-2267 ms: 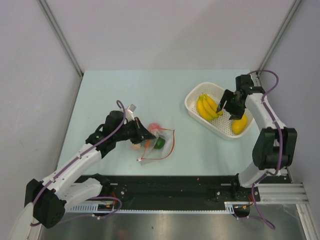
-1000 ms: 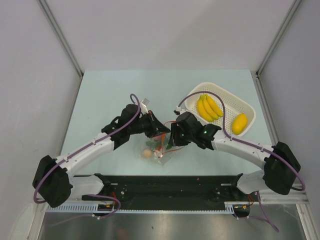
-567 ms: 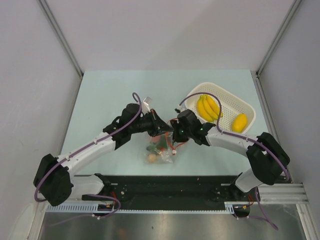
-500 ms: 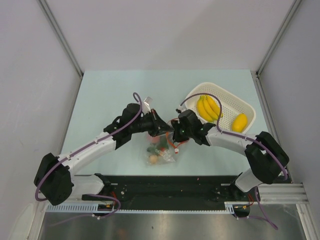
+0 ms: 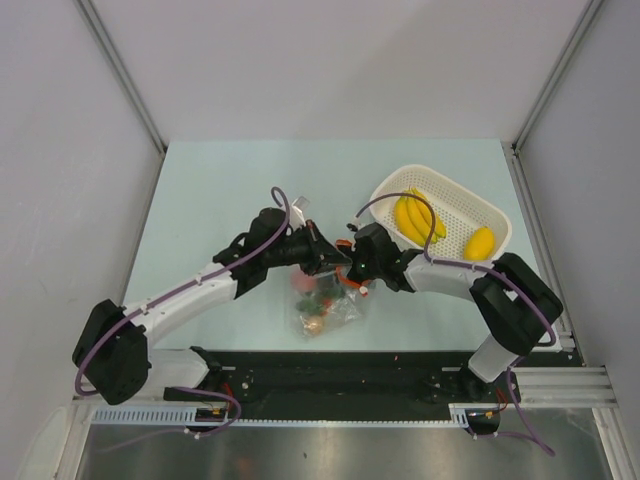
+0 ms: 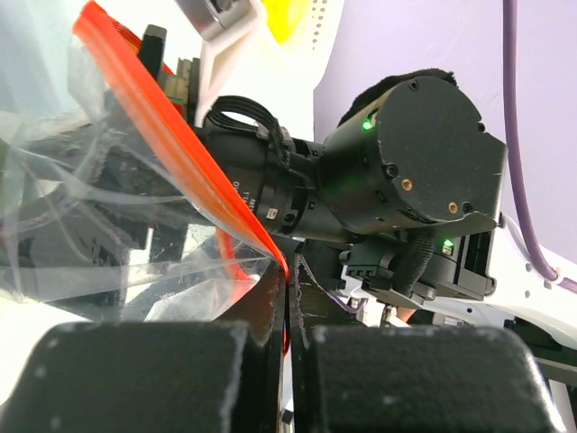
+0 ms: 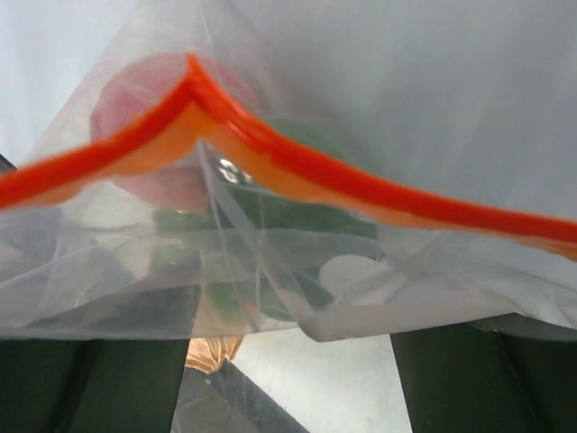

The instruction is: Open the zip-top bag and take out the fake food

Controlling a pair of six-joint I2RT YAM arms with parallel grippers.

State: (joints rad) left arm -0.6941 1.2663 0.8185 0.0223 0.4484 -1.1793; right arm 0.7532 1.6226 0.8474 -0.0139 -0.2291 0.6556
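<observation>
left gripper (image 6: 287, 302) clamped tight on red zip strip (image 6: 171, 135) | right gripper (image 7: 288, 365) jaws have just spread wide, holding nothing | bag (image 5: 328, 308) hangs over near-middle tabletop (image 5: 200, 200), mouth parted | toy food (image 5: 318, 300) still inside; emptying likely next

You have a pale green table (image 5: 220, 190) spreading beneath and around the left pincer (image 5: 328, 262) and the right pincer (image 5: 350, 270). Beyond them rises a plain grey-white back wall (image 5: 330, 70). Matching side walls stand well outboard of each pincer (slim metal posts (image 5: 120, 70) mark the corners). Nearer than the pincers runs a black rail (image 5: 340, 385), then a brushed metal plate (image 5: 350, 450). The light is soft and even.
</observation>
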